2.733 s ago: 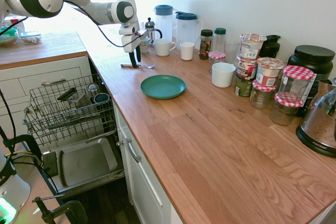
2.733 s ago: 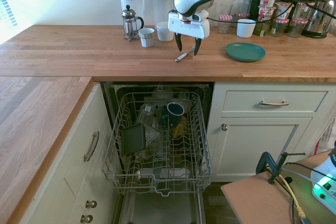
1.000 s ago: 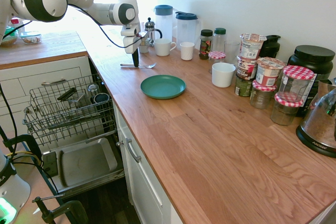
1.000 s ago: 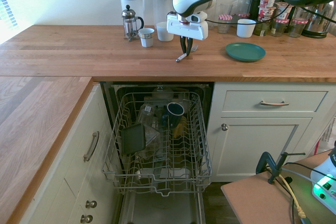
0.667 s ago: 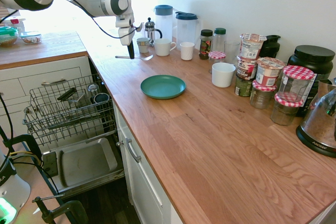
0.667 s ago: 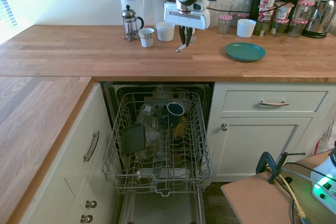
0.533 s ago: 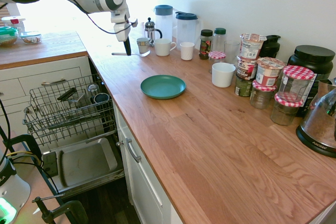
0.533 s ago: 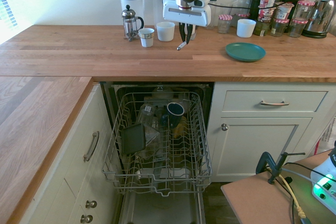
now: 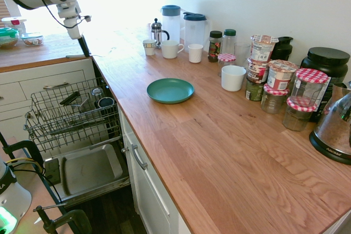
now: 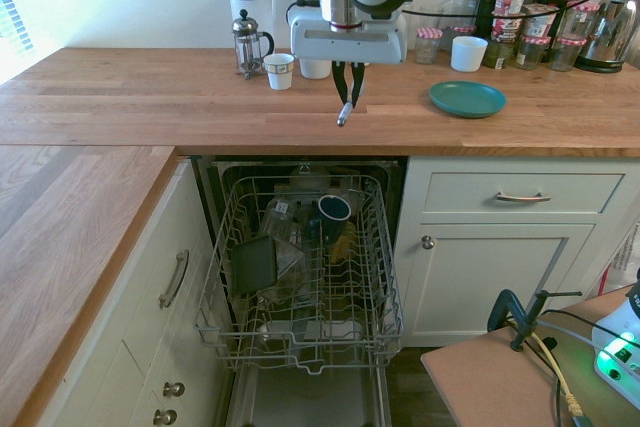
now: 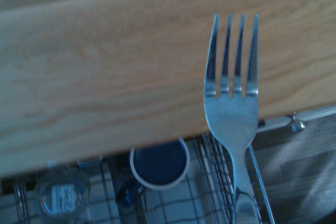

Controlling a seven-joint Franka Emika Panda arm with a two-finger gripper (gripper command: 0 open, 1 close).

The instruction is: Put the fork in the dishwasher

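**A:** Looking at this moment, where was the fork (image 10: 343, 113)? Couldn't spot it on the wooden countertop (image 9: 219, 135) anymore.

**B:** Gripper (image 10: 346, 99) had it. Jaws were squeezed nearly together on the fork, pointing pretty much straight down, and it hung in the air at the countertop's front edge, right above the dishwasher (image 10: 300, 277). Handle end poked out below the fingers.

**A:** Dishwasher was open?

**B:** Yep, door (image 9: 90, 171) dropped flat and the grey wire rack (image 10: 228, 287) pulled out. A dark blue cup (image 10: 333, 209) sat in the rack, toward the countertop side. Wrist view showed the tines (image 11: 231, 51) over the countertop edge, with that cup (image 11: 159, 163) and the rack wires just beyond it.

**A:** And the teal plate (image 10: 467, 99)?

**B:** On the countertop, well apart from the gripper.
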